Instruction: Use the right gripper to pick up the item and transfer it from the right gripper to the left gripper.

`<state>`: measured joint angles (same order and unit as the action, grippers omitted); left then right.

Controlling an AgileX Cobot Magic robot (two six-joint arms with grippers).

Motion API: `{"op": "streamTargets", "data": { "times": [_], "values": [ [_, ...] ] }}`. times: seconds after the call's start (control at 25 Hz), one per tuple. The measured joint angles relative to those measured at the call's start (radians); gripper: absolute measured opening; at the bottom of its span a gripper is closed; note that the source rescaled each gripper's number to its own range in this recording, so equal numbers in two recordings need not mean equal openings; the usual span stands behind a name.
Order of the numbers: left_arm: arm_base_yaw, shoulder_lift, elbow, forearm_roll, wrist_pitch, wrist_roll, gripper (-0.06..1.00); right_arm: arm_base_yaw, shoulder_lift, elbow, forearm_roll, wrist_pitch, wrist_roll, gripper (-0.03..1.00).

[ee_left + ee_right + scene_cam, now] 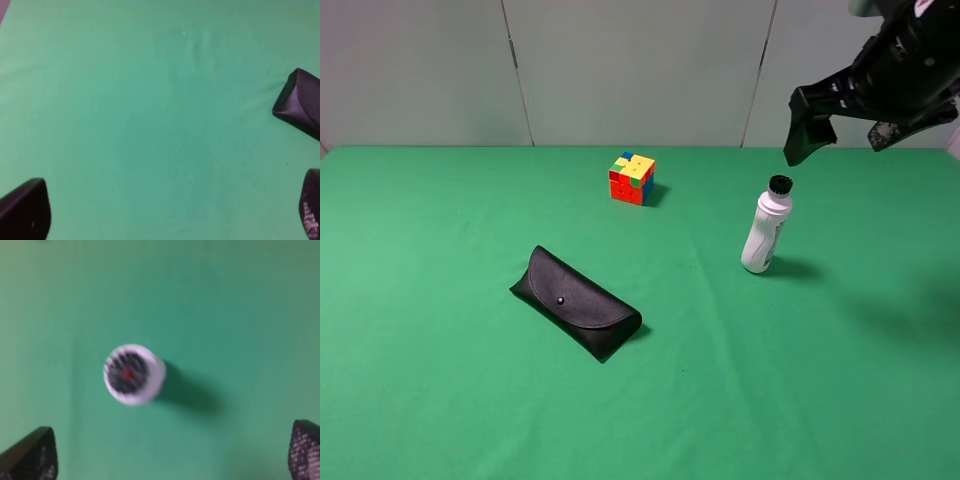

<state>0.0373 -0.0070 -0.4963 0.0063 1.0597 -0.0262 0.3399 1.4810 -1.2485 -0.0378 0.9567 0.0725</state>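
Green cloth (440, 400) is spread over whole table.
Right gripper (167, 452) is held above item, not touching it; jaws are spread wide.
Left gripper (165, 215) is seen only in its wrist view – jaws are spread, nothing is held between them, end of glasses case (577, 303) is seen just beyond.
Item (766, 228) is stood upright on cloth's right part – long axis vertical, brush cap pointed up at right wrist camera.
Puzzle cube (632, 178) is set well apart, toward back.
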Motion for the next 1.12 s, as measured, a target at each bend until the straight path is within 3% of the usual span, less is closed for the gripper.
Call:
{"op": "streamTargets", "data": {
  "times": [0.28, 0.64, 1.12],
  "values": [
    [0.0, 0.0, 0.0, 0.0, 0.0, 0.0, 1.0, 0.0, 0.162, -0.11, 0.102, 0.015, 0.02, 1.0],
    [0.0, 0.0, 0.0, 0.0, 0.0, 0.0, 1.0, 0.0, 0.264, -0.115, 0.026, -0.018, 0.108, 1.0],
    [0.0, 0.0, 0.0, 0.0, 0.0, 0.0, 1.0, 0.0, 0.349, -0.115, 0.038, -0.02, 0.131, 1.0]
  ]
}}
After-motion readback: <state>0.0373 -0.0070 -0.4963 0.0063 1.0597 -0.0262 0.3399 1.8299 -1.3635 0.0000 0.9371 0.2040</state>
